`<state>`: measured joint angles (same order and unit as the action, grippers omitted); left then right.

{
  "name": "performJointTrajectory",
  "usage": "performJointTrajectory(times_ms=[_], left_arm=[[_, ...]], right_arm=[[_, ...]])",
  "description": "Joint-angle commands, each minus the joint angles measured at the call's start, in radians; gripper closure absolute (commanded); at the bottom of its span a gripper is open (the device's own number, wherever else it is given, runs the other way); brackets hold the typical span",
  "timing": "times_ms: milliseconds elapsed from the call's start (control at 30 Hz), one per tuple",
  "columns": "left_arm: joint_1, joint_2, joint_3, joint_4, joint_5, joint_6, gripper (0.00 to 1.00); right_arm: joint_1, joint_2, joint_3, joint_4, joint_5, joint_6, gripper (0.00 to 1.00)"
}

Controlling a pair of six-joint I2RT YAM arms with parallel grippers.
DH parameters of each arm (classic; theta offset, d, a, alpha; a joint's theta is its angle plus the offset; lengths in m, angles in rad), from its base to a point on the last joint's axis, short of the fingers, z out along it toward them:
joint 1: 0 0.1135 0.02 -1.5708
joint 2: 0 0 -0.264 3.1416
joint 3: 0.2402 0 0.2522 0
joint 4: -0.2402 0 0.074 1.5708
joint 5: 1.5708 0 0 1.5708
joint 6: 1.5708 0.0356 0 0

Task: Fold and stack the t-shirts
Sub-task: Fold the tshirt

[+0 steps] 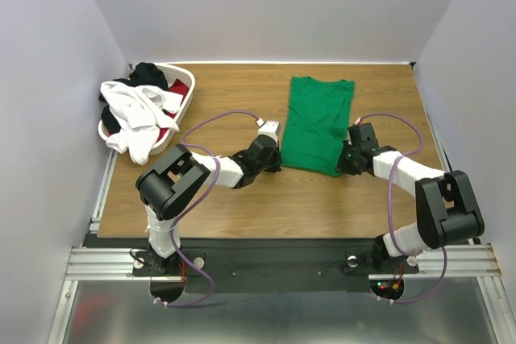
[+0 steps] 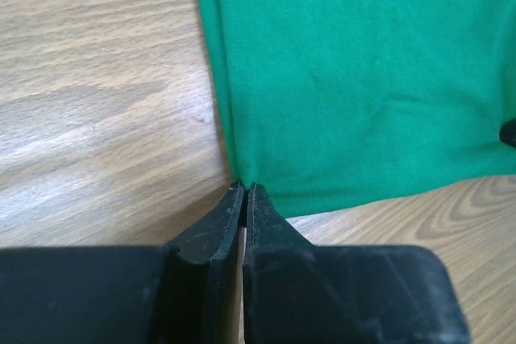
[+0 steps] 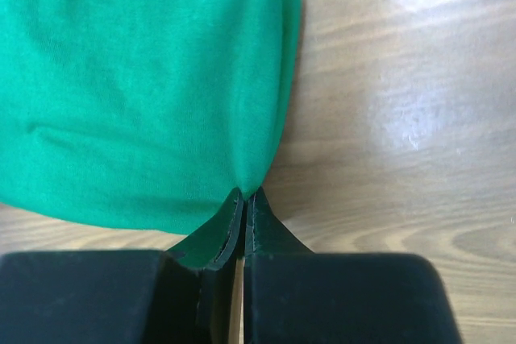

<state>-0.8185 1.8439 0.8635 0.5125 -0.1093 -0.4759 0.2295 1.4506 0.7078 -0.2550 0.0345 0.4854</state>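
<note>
The bright green t-shirt [image 1: 316,122] lies folded into a long strip on the wooden table, collar end away from me. My left gripper [image 1: 276,160] is shut on its near left corner, seen in the left wrist view [image 2: 243,186] where the cloth [image 2: 355,70] runs into the jaws. My right gripper [image 1: 347,163] is shut on the near right corner, seen in the right wrist view [image 3: 244,193] with green cloth [image 3: 137,78] pinched between the tips. White [image 1: 137,114], black [image 1: 149,74] and red [image 1: 179,90] shirts lie heaped in the basket.
The white lattice laundry basket [image 1: 189,98] stands at the table's far left, with white cloth spilling over its near rim. Bare wood table [image 1: 242,207] lies between the shirt and the arm bases. Grey walls close in on three sides.
</note>
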Motion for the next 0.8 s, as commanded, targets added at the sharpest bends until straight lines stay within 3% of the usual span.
performJointTrajectory(times_ms=[0,767], left_arm=[[-0.007,-0.001,-0.023,-0.045,0.045,0.022,1.00],[-0.044,-0.351,-0.277,-0.019,0.180,-0.098,1.00]], right_arm=[[0.002,-0.044,-0.025,-0.055,-0.022,-0.021,1.00],[0.132,-0.269,-0.030,-0.268,-0.056,0.062,1.00]])
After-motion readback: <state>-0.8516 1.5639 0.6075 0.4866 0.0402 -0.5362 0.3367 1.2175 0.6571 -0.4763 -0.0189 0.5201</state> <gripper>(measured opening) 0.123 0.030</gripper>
